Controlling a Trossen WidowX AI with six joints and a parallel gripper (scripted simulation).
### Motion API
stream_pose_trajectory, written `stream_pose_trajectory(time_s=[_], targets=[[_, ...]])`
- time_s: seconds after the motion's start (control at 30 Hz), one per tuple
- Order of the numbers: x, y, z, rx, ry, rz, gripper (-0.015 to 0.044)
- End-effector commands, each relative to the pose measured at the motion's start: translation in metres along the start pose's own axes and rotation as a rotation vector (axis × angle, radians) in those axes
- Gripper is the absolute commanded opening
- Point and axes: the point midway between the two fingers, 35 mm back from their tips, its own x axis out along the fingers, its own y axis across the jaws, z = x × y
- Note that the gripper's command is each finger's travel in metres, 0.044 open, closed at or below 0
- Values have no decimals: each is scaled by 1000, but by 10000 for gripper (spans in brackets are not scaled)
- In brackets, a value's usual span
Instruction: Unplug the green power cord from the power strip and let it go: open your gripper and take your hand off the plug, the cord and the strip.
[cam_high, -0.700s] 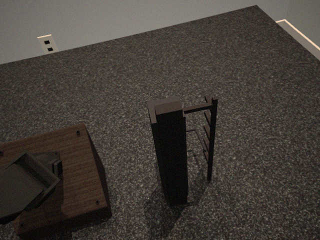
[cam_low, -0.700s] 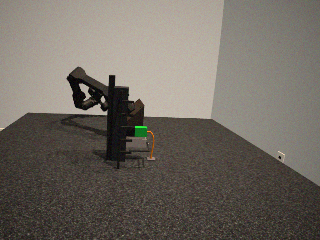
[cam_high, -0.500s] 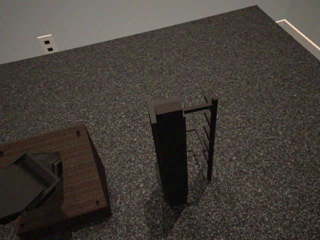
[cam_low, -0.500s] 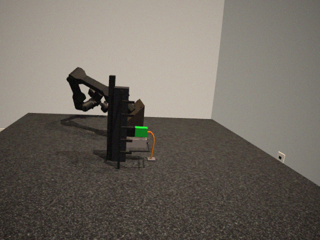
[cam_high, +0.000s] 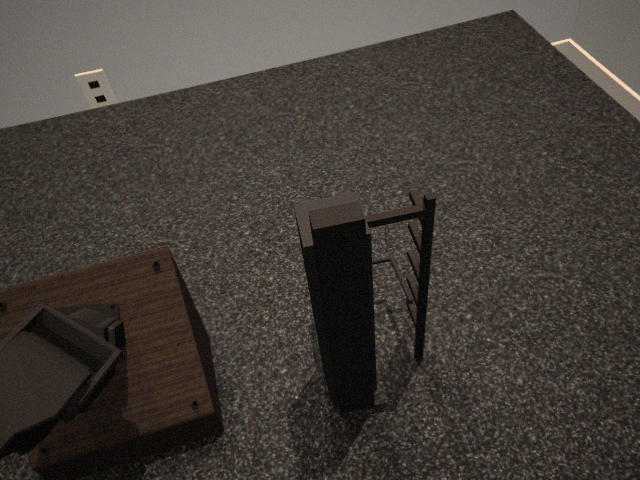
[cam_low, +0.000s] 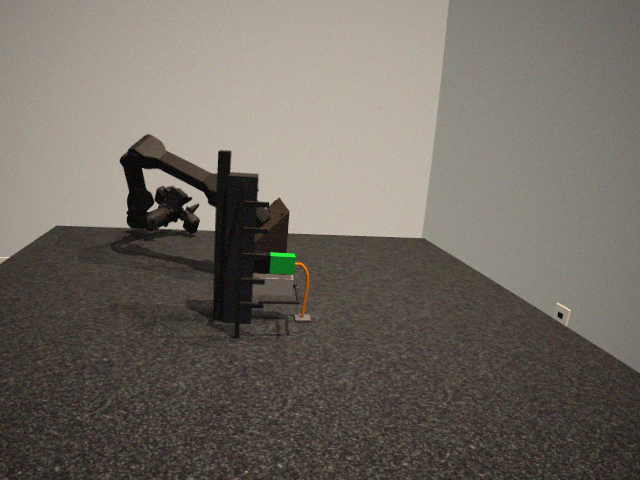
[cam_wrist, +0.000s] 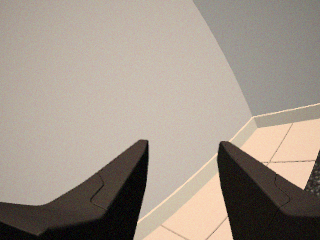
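Observation:
A bright green block (cam_low: 282, 264) shows in the exterior view, right of the tall black upright. An orange cord (cam_low: 308, 289) runs from its right side down to a small grey plate (cam_low: 302, 318) on the table. The block's left end meets dark parts; whether it is plugged in cannot be told. No power strip can be made out for certain. My gripper (cam_low: 192, 214) (cam_wrist: 183, 149) is open and empty, its fingers a moderate gap apart. It hangs above the table, left of the black upright in the exterior view, well away from the green block. The top view does not show the green block.
A tall black upright (cam_high: 343, 315) (cam_low: 222, 232) stands on the table, with a thin post with rungs (cam_high: 424, 279) beside it. A wooden block (cam_high: 165, 356) (cam_low: 273, 229) carries a dark grey part. A thin open frame sits below the green block.

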Motion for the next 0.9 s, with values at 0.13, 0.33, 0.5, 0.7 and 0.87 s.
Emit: stream_pose_trajectory(time_s=[0.13, 0.33, 0.5, 0.7, 0.87], targets=[[-43, 17, -12, -91, 123, 35, 160], [-82, 27, -19, -174, 225, 75, 160], [-115, 34, -23, -242, 309, 116, 160], [-160, 41, -26, -317, 420, 177, 160], [-198, 45, -26, -379, 510, 235, 160]])
